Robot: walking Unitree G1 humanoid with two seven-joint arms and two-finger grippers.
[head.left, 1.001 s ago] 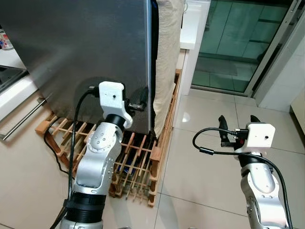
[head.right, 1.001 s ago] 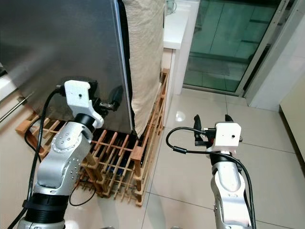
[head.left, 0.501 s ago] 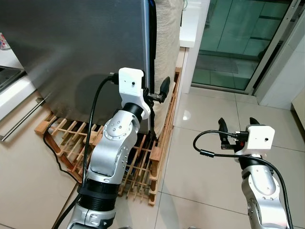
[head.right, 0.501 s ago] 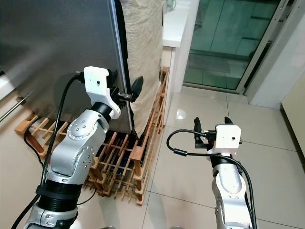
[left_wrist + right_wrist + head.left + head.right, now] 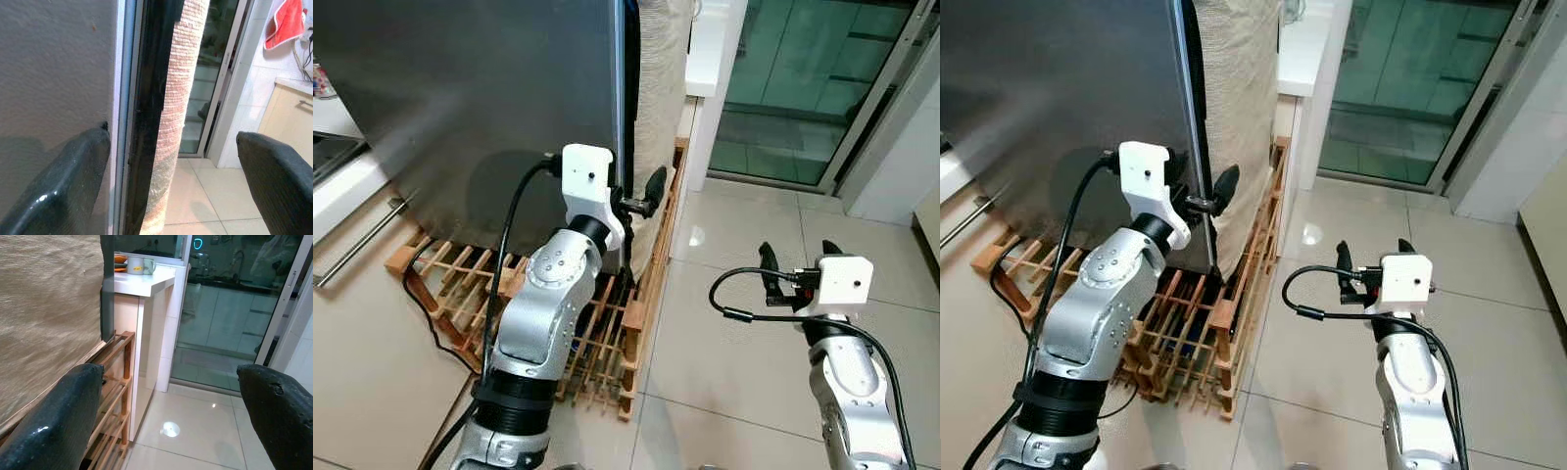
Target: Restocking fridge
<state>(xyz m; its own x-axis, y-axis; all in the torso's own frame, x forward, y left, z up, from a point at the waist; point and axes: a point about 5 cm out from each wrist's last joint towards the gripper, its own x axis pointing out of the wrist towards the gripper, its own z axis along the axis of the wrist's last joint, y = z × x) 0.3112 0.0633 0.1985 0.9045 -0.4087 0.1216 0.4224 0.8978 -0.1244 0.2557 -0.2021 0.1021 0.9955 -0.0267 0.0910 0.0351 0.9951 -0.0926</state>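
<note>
Left gripper (image 5: 636,201) spreading wide, straddling fridge door (image 5: 489,108) edge, seemingly seeking purchase to pull it open. Right gripper (image 5: 795,262) hovering wide, empty, over floor (image 5: 724,333).

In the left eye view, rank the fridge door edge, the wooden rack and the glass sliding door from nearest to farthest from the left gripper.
From the left gripper:
1. Fridge door edge, right at its fingers.
2. Wooden rack, below, under the fridge.
3. Glass sliding door, farthest, off to its right.
</note>
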